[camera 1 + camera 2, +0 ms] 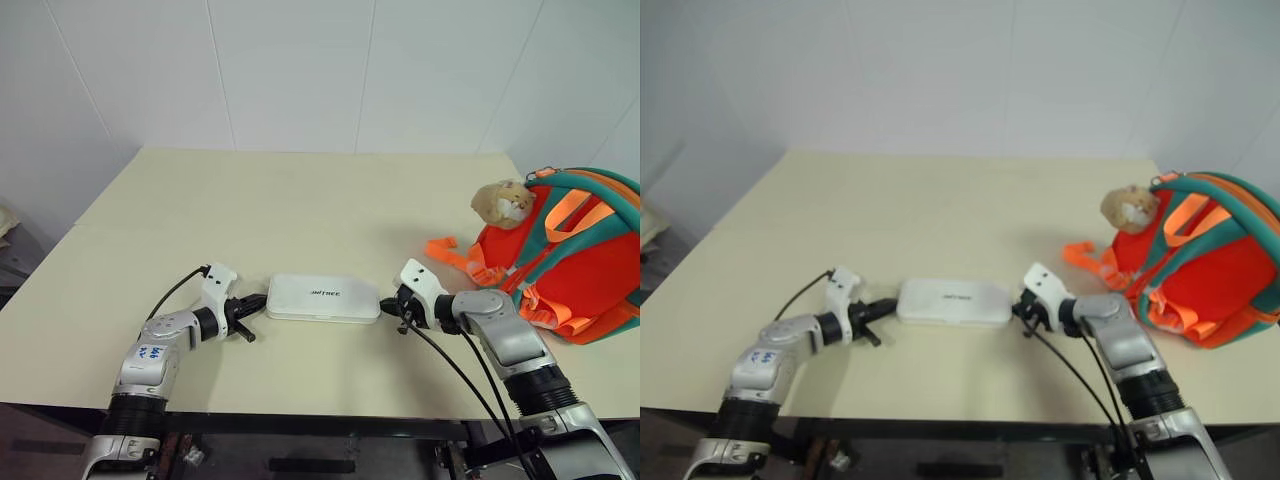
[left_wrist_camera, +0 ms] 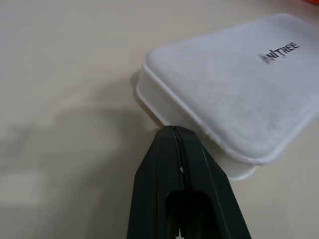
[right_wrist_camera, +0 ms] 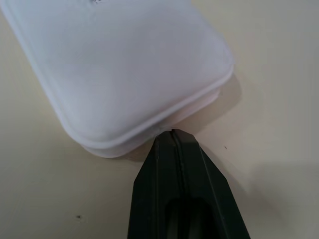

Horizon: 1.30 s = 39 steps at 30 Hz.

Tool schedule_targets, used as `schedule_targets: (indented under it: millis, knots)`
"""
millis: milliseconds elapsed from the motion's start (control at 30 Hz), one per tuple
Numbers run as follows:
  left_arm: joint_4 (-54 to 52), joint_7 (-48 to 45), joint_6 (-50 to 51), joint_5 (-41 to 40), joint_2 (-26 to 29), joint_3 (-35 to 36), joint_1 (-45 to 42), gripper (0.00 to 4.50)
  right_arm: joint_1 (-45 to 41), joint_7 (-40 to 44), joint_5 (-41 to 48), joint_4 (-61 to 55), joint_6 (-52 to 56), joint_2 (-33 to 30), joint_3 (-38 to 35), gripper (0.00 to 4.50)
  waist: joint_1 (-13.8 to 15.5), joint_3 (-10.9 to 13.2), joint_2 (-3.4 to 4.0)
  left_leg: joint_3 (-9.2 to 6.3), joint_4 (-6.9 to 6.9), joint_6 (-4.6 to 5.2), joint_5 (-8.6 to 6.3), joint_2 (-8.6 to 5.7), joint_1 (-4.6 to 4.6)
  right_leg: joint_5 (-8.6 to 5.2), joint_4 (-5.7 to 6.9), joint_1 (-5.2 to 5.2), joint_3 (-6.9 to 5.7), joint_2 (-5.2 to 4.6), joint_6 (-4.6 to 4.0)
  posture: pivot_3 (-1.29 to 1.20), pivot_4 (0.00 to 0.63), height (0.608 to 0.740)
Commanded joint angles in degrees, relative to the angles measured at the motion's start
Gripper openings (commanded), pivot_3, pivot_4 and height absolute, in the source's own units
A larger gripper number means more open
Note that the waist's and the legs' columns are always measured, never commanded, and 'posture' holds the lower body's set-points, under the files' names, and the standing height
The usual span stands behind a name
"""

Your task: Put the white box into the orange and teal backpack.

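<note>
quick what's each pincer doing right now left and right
Left pincer: closed, empty, tip at one end of the white box.
Right pincer: closed, empty, tip at the other end.

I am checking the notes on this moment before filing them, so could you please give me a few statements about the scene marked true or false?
1. The white box lies flat on the table. True.
2. The left hand is open wide. False: its fingers are shut, tip at the box's end.
3. The right hand is shut, at the box's other end. True.
4. The box is inside the orange and teal backpack. False: it lies apart from it, on the table.
5. A tan plush toy sits at the backpack. True.
</note>
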Motion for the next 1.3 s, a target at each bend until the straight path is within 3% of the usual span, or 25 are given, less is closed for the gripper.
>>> schedule_targets:
  millis: [33,133,167,267,467,600,667,933,1300]
  knots:
    - [-4.16,-1.6,1.64,-1.57,3.05,1.41,0.51,0.02,-2.04,0.8,0.96,1.67,-2.76,-1.77,-1.64,0.0,-0.07,0.0,0.0,0.0,-0.02,0.01,-0.01,0.0,-0.01,0.01,-0.05,0.0,0.0,0.0,0.01,0.0,0.15,0.74]
    - [-6.13,-3.52,3.74,-2.76,6.9,3.0,0.76,0.02,-1.98,3.41,2.39,0.39,-1.79,-3.8,-1.99,0.0,-0.06,0.01,0.01,0.02,-0.13,0.01,-0.02,0.0,-0.03,0.01,-0.16,0.0,0.0,0.0,0.01,0.0,0.15,0.74]
    - [-6.42,-5.26,5.12,-4.07,8.61,3.78,0.87,0.0,-1.86,4.2,3.1,-0.37,-0.71,-4.72,-2.53,0.17,-0.07,0.01,0.0,0.03,-0.14,-0.01,-0.03,0.01,-0.04,0.01,-0.18,-0.02,0.0,0.0,0.01,0.0,0.15,0.74]
    - [-5.93,-9.41,9.91,-9.02,12.48,7.15,0.35,0.58,-1.81,6.3,4.93,-2.09,1.04,-7.77,-3.89,0.84,-0.05,0.03,0.01,0.09,-0.16,-0.06,-0.05,0.01,-0.05,0.0,-0.25,-0.03,0.01,-0.02,0.02,0.0,0.15,0.74]
    - [-1.23,-20.21,24.11,-20.16,19.57,10.56,-1.3,2.52,-3.84,8.42,9.03,-3.71,5.34,-10.89,-6.69,2.98,-0.22,0.03,0.01,0.15,-0.14,0.09,-0.18,0.02,-0.05,-0.01,-0.3,-0.05,0.03,-0.04,0.0,0.0,0.15,0.74]
    - [3.86,-25.05,29.72,-22.75,22.19,8.92,-3.59,3.8,-5.75,8.64,13.16,-4.66,11.72,-10.69,-8.24,4.4,-0.67,0.04,0.01,0.16,-0.11,0.1,-0.18,0.04,-0.05,-0.01,-0.24,-0.07,0.02,-0.03,-0.01,0.0,0.15,0.74]
    - [8.38,-25.91,29.77,-21.5,21.64,6.81,-6.43,4.45,-7.11,8.21,16.6,-5.32,17.76,-9.65,-9.52,4.5,-0.76,0.03,0.01,0.15,-0.12,0.1,-0.18,0.04,-0.05,-0.01,-0.24,-0.07,0.02,-0.03,-0.01,0.0,0.15,0.74]
    - [25.11,-15.71,27.43,-13.49,14.08,1.95,-16.9,4.48,-10.78,1.77,23.33,-6.55,33.18,-4.93,-10.79,4.5,-0.42,0.04,0.0,0.16,-0.01,0.12,-0.19,0.04,-0.07,0.0,-0.16,-0.07,0.03,-0.03,0.02,0.0,0.15,0.74]
    - [31.99,-19.27,34.89,-14.98,7.57,0.92,-22.75,4.48,-11.15,-4.46,24.98,-7.84,42.09,-2.38,-9.08,4.5,0.01,0.04,0.0,0.2,0.01,0.13,-0.19,0.04,-0.11,0.0,-0.15,-0.1,0.04,-0.03,0.03,0.0,0.15,0.74]
